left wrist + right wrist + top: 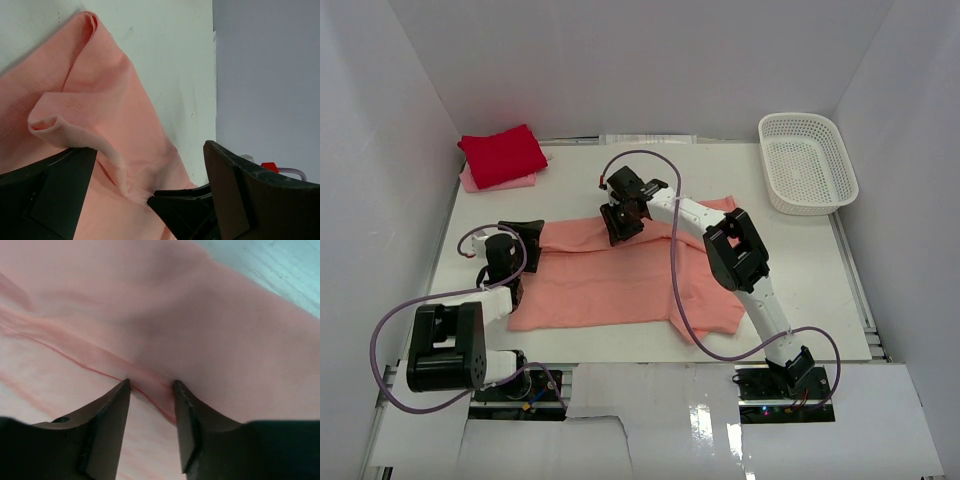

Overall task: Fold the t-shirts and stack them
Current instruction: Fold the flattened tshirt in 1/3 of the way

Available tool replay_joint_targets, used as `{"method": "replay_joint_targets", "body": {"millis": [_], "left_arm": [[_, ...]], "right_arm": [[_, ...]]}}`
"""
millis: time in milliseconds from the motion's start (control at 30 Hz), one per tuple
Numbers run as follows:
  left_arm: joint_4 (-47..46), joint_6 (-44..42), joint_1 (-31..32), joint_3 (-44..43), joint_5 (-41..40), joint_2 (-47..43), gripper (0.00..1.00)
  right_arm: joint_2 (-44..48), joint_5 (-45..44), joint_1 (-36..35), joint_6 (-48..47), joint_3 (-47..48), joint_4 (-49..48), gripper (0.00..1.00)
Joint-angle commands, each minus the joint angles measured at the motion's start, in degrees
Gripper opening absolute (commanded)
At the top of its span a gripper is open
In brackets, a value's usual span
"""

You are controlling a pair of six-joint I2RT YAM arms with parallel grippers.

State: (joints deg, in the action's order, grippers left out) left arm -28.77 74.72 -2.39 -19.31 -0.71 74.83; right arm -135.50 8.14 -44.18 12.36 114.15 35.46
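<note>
The salmon-pink t-shirt (610, 285) lies spread flat across the middle of the table. My left gripper (525, 238) sits at its left end, wide open. In the left wrist view a curled edge of the shirt (100, 100) lies between the spread fingers of the left gripper (145, 160). My right gripper (620, 228) presses down on the shirt's far edge. In the right wrist view a raised seam of the cloth (175, 315) runs between the parted tips of the right gripper (151, 385). A folded bright red t-shirt (502, 155) rests on a pale pink t-shirt (480, 182) at the far left.
A white lattice basket (807, 162) stands at the far right corner. White walls close in the table (580, 160) on three sides. Purple cables loop from both arms over the shirt and the near edge.
</note>
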Motion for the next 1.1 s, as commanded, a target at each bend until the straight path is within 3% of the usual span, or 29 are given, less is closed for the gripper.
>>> {"method": "replay_joint_targets", "body": {"millis": [0, 67, 633, 1067], "left_arm": [[-1.28, -1.33, 0.28, -1.78, -1.75, 0.93, 0.98], [-1.37, -1.15, 0.46, -1.87, -1.58, 1.55, 0.98], [2.49, -3.62, 0.37, 1.82, -1.66, -6.45, 0.98], [10.66, -3.35, 0.46, -2.4, -0.69, -1.53, 0.97]], "right_arm": [[-1.61, -0.76, -1.08, -0.49, -2.52, 0.22, 0.44], [-1.61, -0.93, -1.34, -0.23, -2.96, 0.13, 0.28], [-1.43, -1.55, -1.52, -0.06, -2.88, 0.48, 0.29], [-0.38, -2.43, -1.52, -0.14, -3.32, 0.66, 0.28]]}}
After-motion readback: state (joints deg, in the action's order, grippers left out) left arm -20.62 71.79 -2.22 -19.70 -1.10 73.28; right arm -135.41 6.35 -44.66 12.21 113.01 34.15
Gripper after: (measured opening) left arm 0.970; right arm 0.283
